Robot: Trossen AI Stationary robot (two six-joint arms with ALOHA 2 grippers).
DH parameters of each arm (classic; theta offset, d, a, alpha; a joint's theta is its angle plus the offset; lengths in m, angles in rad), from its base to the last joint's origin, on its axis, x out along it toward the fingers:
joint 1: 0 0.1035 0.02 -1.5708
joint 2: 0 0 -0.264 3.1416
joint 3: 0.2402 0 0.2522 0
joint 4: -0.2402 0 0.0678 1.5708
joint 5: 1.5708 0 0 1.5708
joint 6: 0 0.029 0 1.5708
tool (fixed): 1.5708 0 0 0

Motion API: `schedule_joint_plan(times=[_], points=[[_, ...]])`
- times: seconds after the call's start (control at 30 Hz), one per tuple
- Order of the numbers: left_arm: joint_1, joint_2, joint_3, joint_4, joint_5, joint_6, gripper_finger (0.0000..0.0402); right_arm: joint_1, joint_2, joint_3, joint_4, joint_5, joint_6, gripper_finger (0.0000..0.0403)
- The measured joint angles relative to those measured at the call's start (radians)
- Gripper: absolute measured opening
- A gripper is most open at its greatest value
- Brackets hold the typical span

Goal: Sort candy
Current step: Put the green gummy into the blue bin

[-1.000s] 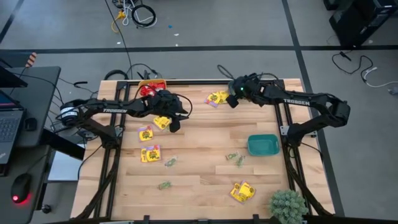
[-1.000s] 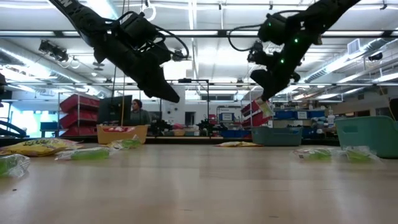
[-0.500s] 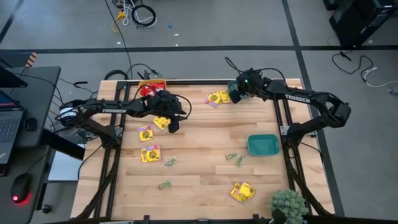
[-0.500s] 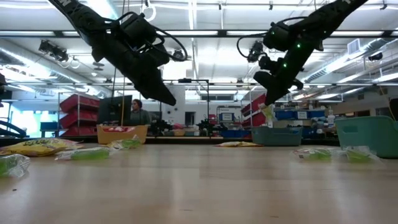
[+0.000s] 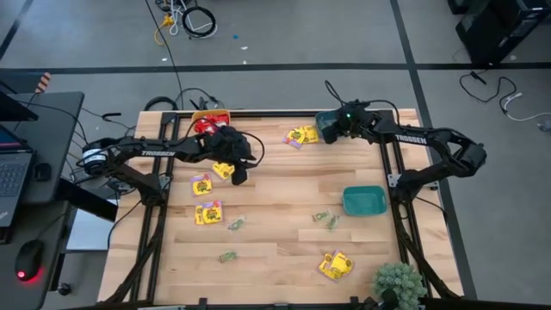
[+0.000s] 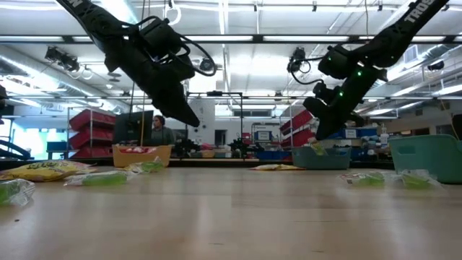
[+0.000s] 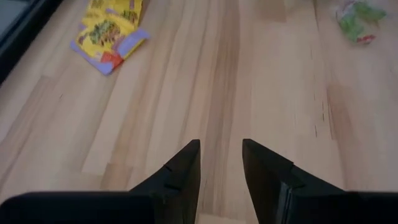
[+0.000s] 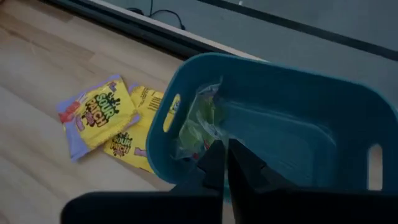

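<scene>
Fingers of the right gripper (image 8: 225, 163) are pinched nearly together on a pale green candy packet (image 8: 198, 122), which hangs inside a teal bin (image 8: 323, 99) near the table's far edge; the packet's long axis runs roughly along the fingers, its free end pointing into the bin. Left gripper (image 7: 221, 163) hovers over bare boards, fingers (image 7: 184, 168) slightly parted and empty. Surface: a light wooden plank table (image 5: 275, 207) in a black frame, on a grey floor with cables. Low view looks across into a workshop with ceiling lights, red storage bins and a person (image 6: 159, 131) far back. Two yellow candy packets (image 8: 102, 114) lie flat just beside the bin's outer wall, overlapping. High view alone shows the scatter: yellow packets (image 5: 207, 213) near the left arm, green ones (image 5: 325, 220) mid-table, another yellow packet (image 5: 336, 264) near the front, a second teal bowl (image 5: 363, 201) at right, an orange bowl (image 5: 210, 115) holding red candy at the far edge.
</scene>
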Motion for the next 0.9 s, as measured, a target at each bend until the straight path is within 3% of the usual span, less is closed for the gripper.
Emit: schedule_joint_plan(times=[0.3, 0.4, 0.5, 0.63, 0.9], points=[[0.000, 0.000, 0.000, -0.062, -0.039, 0.002, 0.0122, 0.000, 0.000, 0.000, 0.077, 0.003, 0.003, 0.0125], [-0.001, 0.000, 0.000, -0.073, -0.039, 0.002, 0.0122, 0.002, 0.000, 0.000, 0.113, -0.047, -0.004, 0.0141], [-0.001, 0.001, 0.000, -0.078, -0.039, 0.002, 0.0122, 0.017, 0.000, 0.000, 0.127, -0.070, -0.021, 0.0105], [-0.001, 0.001, 0.000, -0.079, -0.039, 0.002, 0.0122, 0.021, 0.035, 0.000, 0.133, -0.087, -0.040, 0.0016], [-0.001, 0.001, 0.001, -0.095, -0.040, 0.003, 0.0122, 0.016, 0.204, -0.001, 0.159, -0.122, -0.003, 0.0002]])
